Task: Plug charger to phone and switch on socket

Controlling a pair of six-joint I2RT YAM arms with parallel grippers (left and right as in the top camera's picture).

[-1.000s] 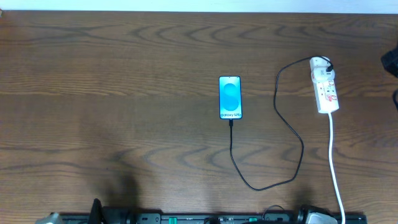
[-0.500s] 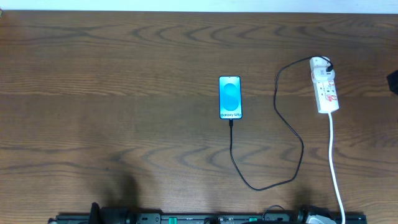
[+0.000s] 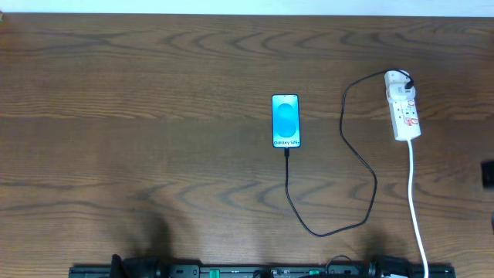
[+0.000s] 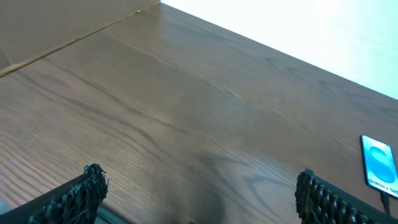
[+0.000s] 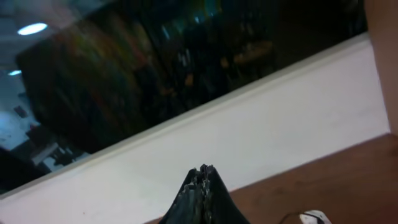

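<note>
The phone (image 3: pixel 285 120) lies flat mid-table with its screen lit light blue. The black charger cable (image 3: pixel 369 166) runs from the phone's bottom edge, loops toward the front and rises to the far end of the white socket strip (image 3: pixel 404 108) at the right. The cable's tip meets the phone's lower edge. In the left wrist view my left gripper (image 4: pixel 199 199) is open and empty over bare table, with the phone (image 4: pixel 378 163) far off to its right. My right gripper (image 5: pixel 202 171) is shut on nothing and raised, with the socket's end (image 5: pixel 317 218) just showing below it.
The socket's white cord (image 3: pixel 414 201) runs from the strip to the table's front edge. A dark part of the right arm (image 3: pixel 488 174) shows at the right edge. A white wall runs behind the table's far edge.
The dark part of the right arm at the right edge has moved down toward the front. The bits of arm at the bottom edge have drawn back. Phone, cable and socket have not moved.
</note>
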